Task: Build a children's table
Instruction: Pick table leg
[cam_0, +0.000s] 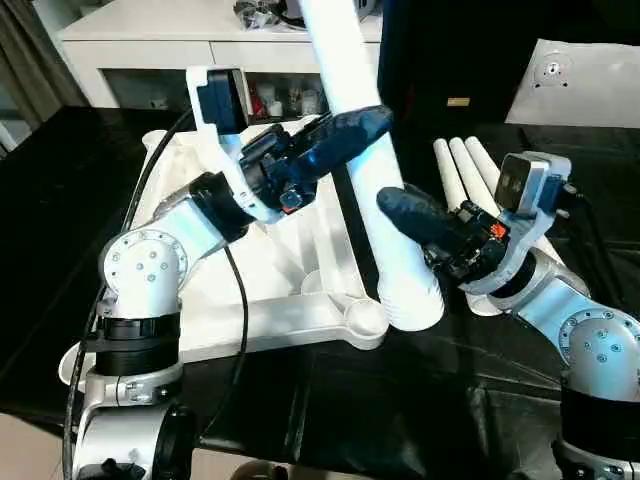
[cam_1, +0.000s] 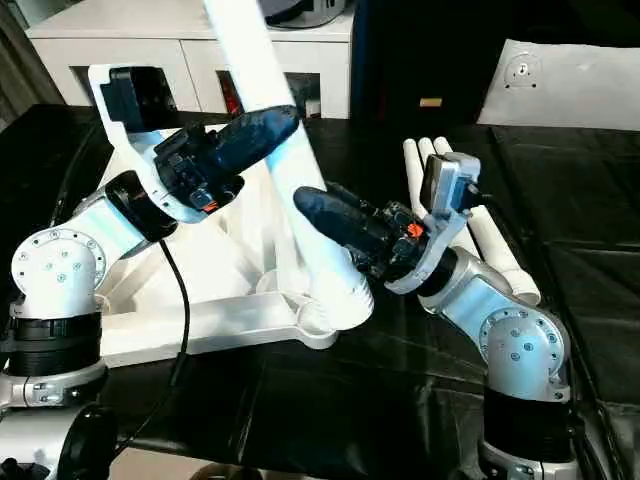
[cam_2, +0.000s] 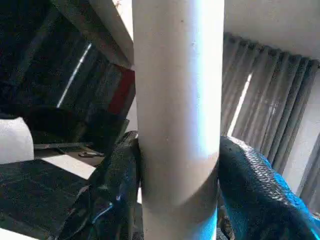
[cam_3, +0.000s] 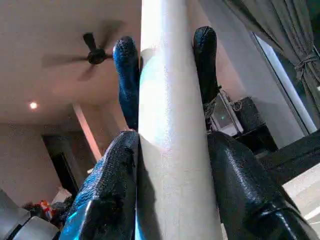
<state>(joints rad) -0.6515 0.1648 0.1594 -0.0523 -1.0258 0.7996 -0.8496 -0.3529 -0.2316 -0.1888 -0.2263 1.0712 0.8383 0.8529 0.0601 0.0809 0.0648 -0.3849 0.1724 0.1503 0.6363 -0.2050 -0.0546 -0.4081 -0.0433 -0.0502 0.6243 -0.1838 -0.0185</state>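
Note:
The white table top (cam_0: 290, 250) lies upside down on the black cloth, ribs up, with a round socket (cam_0: 362, 318) at its near right corner. One long white leg (cam_0: 365, 180) stands tilted, its wide end (cam_0: 412, 298) held in the air near that socket. My left gripper (cam_0: 345, 135) is shut on the leg higher up, and my right gripper (cam_0: 400, 210) is shut on it lower down. Both wrist views show the leg (cam_2: 177, 110) (cam_3: 172, 150) clamped between black fingers. Three more legs (cam_0: 470, 170) lie side by side behind my right arm.
A white cabinet (cam_0: 170, 50) with dark glass-fronted compartments stands at the back. A white panel (cam_0: 575, 85) leans at the back right. Black cloth covers the work surface (cam_0: 400, 400) in front.

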